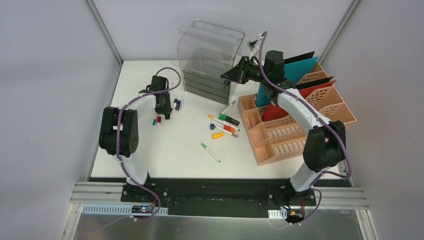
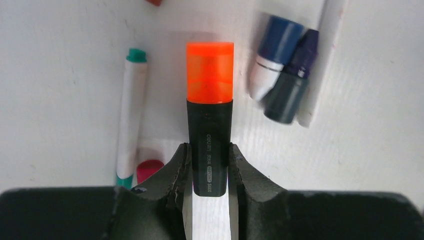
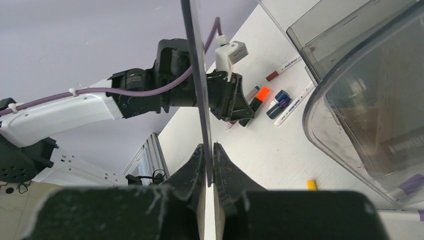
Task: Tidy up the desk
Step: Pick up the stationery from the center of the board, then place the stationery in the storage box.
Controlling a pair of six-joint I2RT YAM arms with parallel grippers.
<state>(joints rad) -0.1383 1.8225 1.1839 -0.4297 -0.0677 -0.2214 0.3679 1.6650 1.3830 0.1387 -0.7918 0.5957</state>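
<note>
The white desk (image 1: 165, 145) carries loose pens. My left gripper (image 1: 162, 113) is at the back left, low over the desk. In the left wrist view the left gripper (image 2: 210, 150) is shut on a black highlighter with an orange cap (image 2: 210, 95), held by its tail end. The highlighter also shows in the right wrist view (image 3: 258, 99). My right gripper (image 1: 226, 76) hangs in the air beside the clear drawer box (image 1: 210, 60). In the right wrist view the right gripper (image 3: 208, 150) is shut on the drawer box's clear lid, seen edge-on.
A green-capped white marker (image 2: 131, 115), a red cap (image 2: 149, 169) and two blue-capped pens (image 2: 280, 75) lie around the highlighter. Several markers (image 1: 224, 124) and a green one (image 1: 210, 152) lie mid-desk. The peach file rack (image 1: 295, 135) with folders stands at the right.
</note>
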